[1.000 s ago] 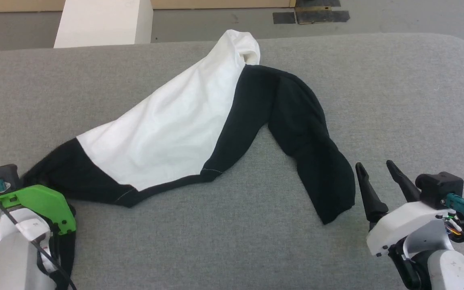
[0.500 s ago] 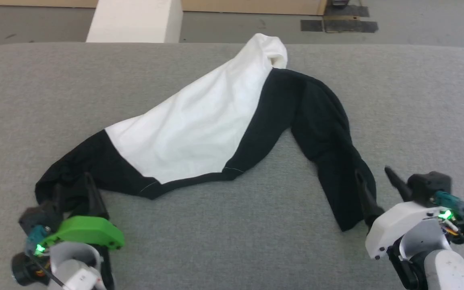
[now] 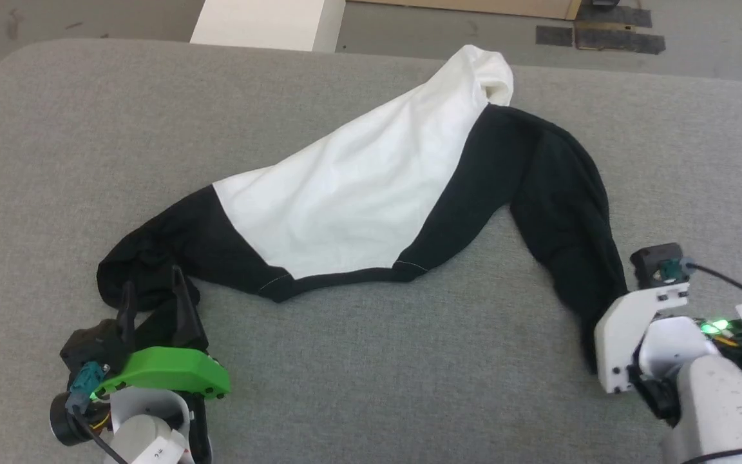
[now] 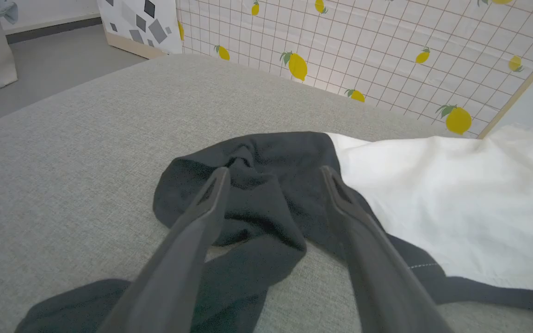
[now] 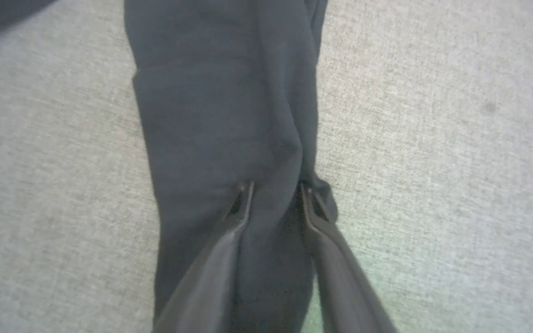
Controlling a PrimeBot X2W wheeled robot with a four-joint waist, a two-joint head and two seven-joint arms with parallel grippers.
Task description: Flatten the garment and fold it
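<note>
While right jaws pinched the garment's sleeve and left jaws gaped astride the other, I feared a lopsided tug bunching it.

The left gripper has released the left sleeve, now bunched beneath its spread fingers. The right gripper, earlier open beside the right sleeve, has moved onto it and pinches a fold. The head camera has swung left.
</note>
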